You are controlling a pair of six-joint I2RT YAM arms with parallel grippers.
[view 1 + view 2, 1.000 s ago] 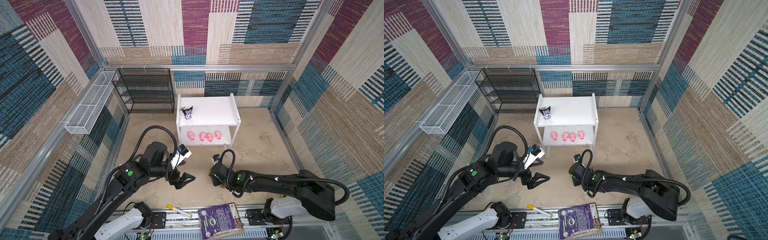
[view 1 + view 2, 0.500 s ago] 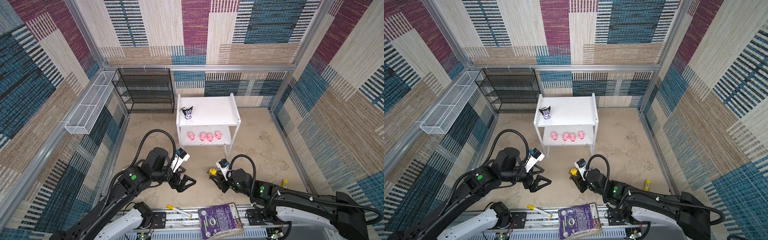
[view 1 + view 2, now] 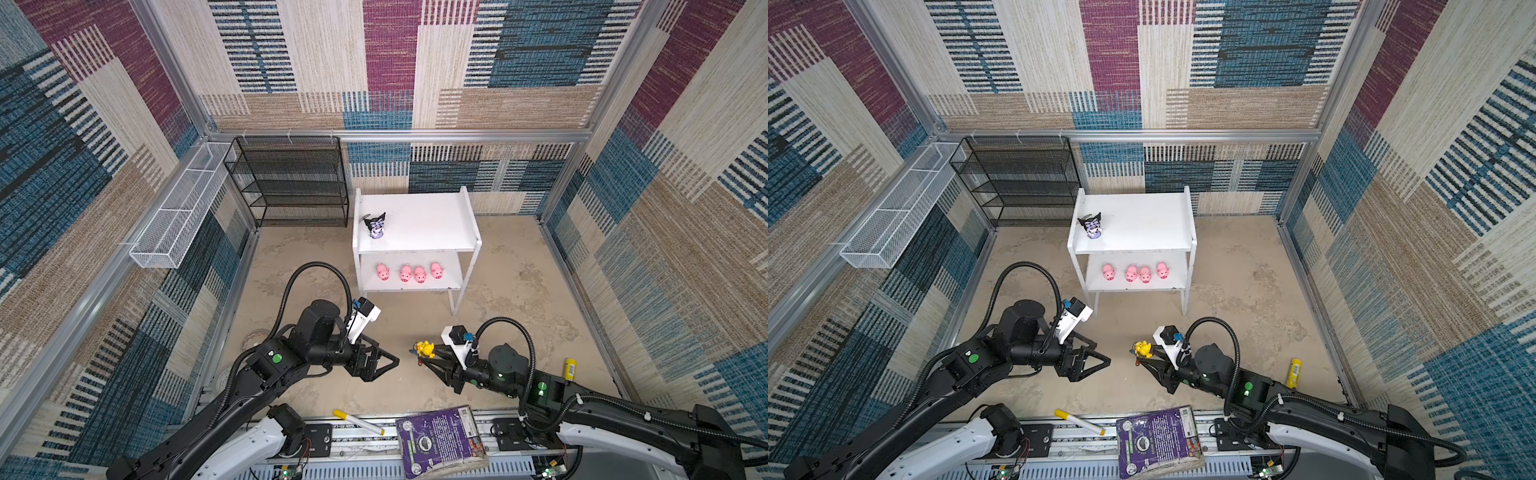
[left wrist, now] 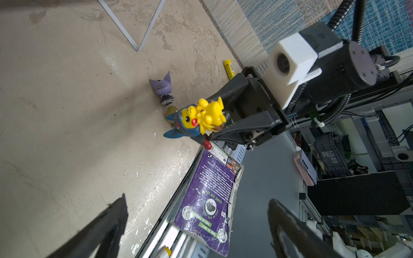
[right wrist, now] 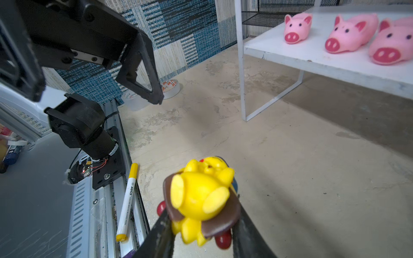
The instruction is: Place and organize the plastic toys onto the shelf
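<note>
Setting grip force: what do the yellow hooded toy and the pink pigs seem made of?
The yellow hooded toy: smooth moulded plastic, semi-gloss, with soft highlights. The pink pigs: matte, faintly grainy skin, perhaps soft rubber or foam; uncertain.

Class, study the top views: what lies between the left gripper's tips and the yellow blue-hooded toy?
Nothing: in both top views only bare floor shows between the left gripper and the yellow blue-hooded toy.

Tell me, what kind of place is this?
Probably a robot test cell in a lab: two robot arms on a metal rail, patterned fabric walls on an aluminium frame, and toy pink pigs staged on a white shelf.
</note>
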